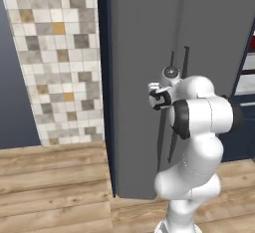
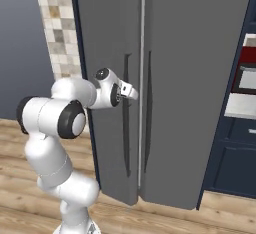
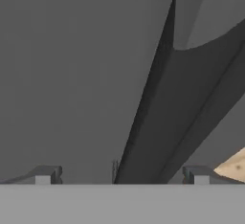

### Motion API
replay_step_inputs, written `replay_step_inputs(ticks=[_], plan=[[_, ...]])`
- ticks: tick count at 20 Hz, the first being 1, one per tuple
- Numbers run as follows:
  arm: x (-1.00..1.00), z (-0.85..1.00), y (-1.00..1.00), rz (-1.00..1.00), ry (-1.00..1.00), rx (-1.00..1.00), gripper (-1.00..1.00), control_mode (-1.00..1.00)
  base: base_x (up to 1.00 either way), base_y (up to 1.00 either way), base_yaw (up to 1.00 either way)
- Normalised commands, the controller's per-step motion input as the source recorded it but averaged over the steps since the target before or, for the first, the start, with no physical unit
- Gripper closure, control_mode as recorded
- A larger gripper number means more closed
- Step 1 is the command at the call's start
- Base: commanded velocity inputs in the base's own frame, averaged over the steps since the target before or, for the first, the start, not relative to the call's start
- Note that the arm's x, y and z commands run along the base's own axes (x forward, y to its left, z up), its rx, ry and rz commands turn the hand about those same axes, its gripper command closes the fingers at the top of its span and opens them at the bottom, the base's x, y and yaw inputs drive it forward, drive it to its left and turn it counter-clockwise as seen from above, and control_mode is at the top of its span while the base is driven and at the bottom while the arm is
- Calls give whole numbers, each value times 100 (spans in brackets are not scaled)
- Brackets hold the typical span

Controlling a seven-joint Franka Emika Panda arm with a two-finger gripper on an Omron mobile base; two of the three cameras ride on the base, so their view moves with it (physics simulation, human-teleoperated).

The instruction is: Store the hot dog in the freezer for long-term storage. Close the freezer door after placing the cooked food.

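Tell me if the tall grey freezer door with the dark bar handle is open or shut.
Slightly open: the tall grey freezer door angles out from its neighbour at the bottom edge. The open claw straddles its dark bar handle.

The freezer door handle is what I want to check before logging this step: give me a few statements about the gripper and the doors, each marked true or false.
1. The gripper is open, its fingertips spread to either side of the dark bar handle. True.
2. The freezer door stands wide open with the shelves showing. False: both grey panels look shut or very nearly so, and no shelves are in sight.
3. The gripper carries the hot dog. False: nothing lies between the fingertips.
4. The gripper is at the left of the two vertical handles. True.
5. A tiled wall lies left of the freezer. True.
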Motion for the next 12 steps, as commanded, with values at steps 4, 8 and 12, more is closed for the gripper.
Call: replay_step_inputs(ticks=[4, 8, 12], plan=[[46, 2, -13, 5, 0, 0, -100, -100, 0, 0, 0], [44, 0, -19, 4, 0, 0, -100, -100, 0, 0, 0], [41, 0, -16, 4, 0, 0, -100, -100, 0, 0, 0]])
